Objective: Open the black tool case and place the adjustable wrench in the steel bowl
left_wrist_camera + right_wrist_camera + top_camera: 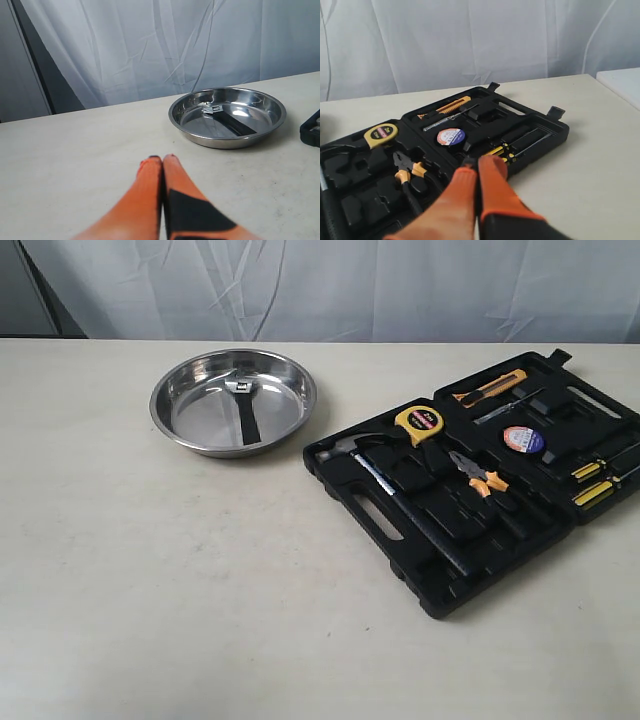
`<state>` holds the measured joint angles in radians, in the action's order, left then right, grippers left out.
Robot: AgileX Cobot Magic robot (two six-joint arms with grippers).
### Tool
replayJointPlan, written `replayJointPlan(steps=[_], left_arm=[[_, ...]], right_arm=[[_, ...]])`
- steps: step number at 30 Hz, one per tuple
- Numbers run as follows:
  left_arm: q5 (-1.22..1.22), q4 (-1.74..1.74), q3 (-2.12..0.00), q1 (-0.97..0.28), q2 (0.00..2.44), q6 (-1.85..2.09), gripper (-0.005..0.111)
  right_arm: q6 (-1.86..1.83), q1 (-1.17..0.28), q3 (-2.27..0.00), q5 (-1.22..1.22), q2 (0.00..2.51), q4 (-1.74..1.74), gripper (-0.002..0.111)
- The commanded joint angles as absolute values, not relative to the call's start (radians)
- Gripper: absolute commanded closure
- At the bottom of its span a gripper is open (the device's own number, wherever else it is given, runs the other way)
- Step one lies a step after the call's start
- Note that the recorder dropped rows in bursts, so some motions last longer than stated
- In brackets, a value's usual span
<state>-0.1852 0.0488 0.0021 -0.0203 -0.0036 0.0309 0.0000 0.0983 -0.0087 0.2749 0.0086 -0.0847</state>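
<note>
The black tool case (pixel 480 525) lies open and flat on the right of the table, also seen in the right wrist view as the case (pixel 530 130). The adjustable wrench (pixel 243 405) lies inside the steel bowl (pixel 175 405) at back left, silver head toward the far rim; the left wrist view shows the wrench (pixel 227 119) in the bowl (pixel 270 125). My left gripper (pixel 162 159) is shut and empty, well short of the bowl. My right gripper (pixel 481 165) is shut and empty, short of the case. Neither arm shows in the exterior view.
In the case rest a hammer (pixel 385 485), a yellow tape measure (pixel 420 423), orange-handled pliers (pixel 478 475), a tape roll (pixel 523 439), a utility knife (pixel 490 387) and yellow-tipped screwdrivers (pixel 595 480). A white curtain hangs behind the table.
</note>
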Motion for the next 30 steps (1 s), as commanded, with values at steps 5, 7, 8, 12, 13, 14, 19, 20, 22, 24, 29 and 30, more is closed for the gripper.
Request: replayJointPlan(steps=[5,7,8,12,13,14,19,20,22,24,29,30], left_arm=[[-0.180,0.047,0.000,-0.021,0.000,0.030,0.106],[-0.180,0.047,0.000,-0.021,0.000,0.030,0.106],[-0.180,0.047,0.000,-0.021,0.000,0.030,0.106],[-0.180,0.047,0.000,-0.021,0.000,0.030,0.106],[-0.180,0.047,0.000,-0.021,0.000,0.030,0.106],[-0.180,0.047,0.000,-0.021,0.000,0.030,0.106],[-0.180,0.047,0.000,-0.021,0.000,0.030,0.106],[-0.180,0.047,0.000,-0.021,0.000,0.030,0.106],[-0.180,0.047,0.000,-0.021,0.000,0.030,0.106],[-0.180,0.047,0.000,-0.021,0.000,0.030,0.106],[-0.180,0.047,0.000,-0.021,0.000,0.030,0.106],[-0.180,0.047,0.000,-0.021,0.000,0.030,0.106]], right_arm=[[0.000,0.104,0.000,0.308,0.000,-0.047,0.109],[-0.007,0.104,0.000,0.310,0.000,-0.047,0.109],[-0.007,0.104,0.000,0.310,0.000,-0.047,0.109],[-0.006,0.104,0.000,0.308,0.000,-0.052,0.109],[-0.006,0.104,0.000,0.308,0.000,-0.052,0.109],[-0.006,0.104,0.000,0.308,0.000,-0.052,0.109],[-0.006,0.104,0.000,0.308,0.000,-0.052,0.109],[-0.006,0.104,0.000,0.308,0.000,-0.052,0.109],[-0.006,0.104,0.000,0.308,0.000,-0.052,0.109],[-0.006,0.104,0.000,0.308,0.000,-0.052,0.109],[-0.006,0.104,0.000,0.308,0.000,-0.052,0.109],[-0.006,0.104,0.000,0.308,0.000,-0.052,0.109]])
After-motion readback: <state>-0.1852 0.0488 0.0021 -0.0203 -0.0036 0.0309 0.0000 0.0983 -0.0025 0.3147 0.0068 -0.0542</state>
